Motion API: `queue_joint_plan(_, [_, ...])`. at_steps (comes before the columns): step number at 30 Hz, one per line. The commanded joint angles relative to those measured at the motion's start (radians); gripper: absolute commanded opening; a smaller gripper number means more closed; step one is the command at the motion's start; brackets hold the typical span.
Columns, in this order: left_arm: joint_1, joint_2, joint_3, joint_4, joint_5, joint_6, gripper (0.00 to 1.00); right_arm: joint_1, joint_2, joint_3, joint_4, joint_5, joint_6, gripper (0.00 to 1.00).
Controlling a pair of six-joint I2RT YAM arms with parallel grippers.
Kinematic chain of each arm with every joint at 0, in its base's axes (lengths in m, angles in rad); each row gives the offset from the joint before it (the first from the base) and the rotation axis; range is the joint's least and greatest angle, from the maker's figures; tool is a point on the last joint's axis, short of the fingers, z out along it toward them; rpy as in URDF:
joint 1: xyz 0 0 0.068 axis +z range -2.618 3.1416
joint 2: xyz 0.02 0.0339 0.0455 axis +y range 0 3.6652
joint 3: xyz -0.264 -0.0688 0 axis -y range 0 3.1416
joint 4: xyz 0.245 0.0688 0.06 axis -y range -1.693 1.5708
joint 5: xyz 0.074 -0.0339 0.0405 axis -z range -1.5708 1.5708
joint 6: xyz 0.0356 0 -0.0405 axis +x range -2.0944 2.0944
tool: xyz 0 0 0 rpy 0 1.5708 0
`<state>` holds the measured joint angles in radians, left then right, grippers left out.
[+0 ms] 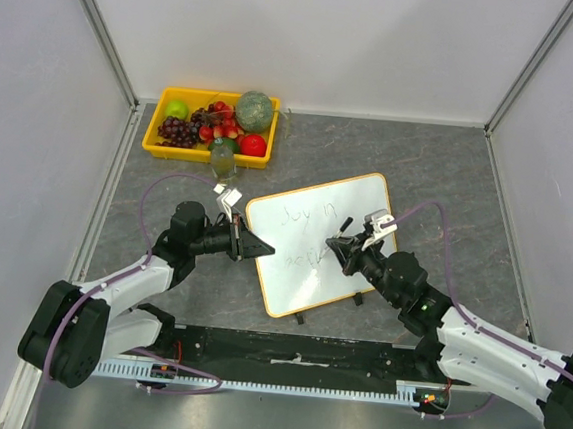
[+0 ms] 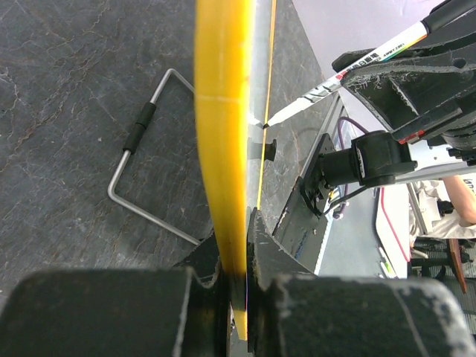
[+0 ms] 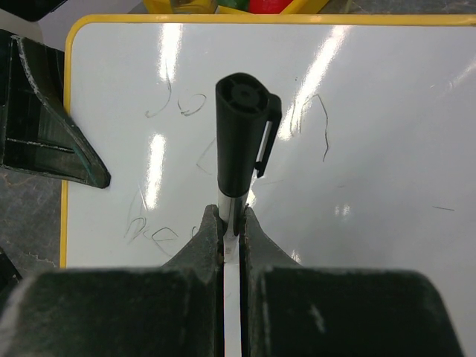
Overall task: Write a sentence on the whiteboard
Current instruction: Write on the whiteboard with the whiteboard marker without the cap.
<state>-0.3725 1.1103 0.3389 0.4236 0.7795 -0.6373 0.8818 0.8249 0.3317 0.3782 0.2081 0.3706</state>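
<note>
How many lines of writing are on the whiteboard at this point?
2. The upper line crosses the whiteboard's upper part; the lower line sits just beneath, near the right gripper's marker, which may hide further strokes.

The left gripper (image 2: 236, 249) is closed on the yellow frame of the whiteboard (image 2: 223, 111), which is seen edge-on. A white marker (image 2: 372, 58) reaches in from the right, its tip at the board. A bent wire stand (image 2: 140, 128) lies on the grey bench (image 2: 59, 74).
</note>
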Motion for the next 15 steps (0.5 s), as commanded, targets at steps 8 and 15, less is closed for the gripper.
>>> queue_joint_plan(8, [0.018, 0.034, -0.032, -0.100, -0.151, 0.163, 0.02, -0.001, -0.086, 0.030, -0.085, -0.018, 0.002, 0.00])
queue_joint_plan(15, [0.018, 0.034, -0.032, -0.100, -0.151, 0.163, 0.02, -0.001, -0.061, 0.029, -0.027, -0.030, 0.021, 0.00])
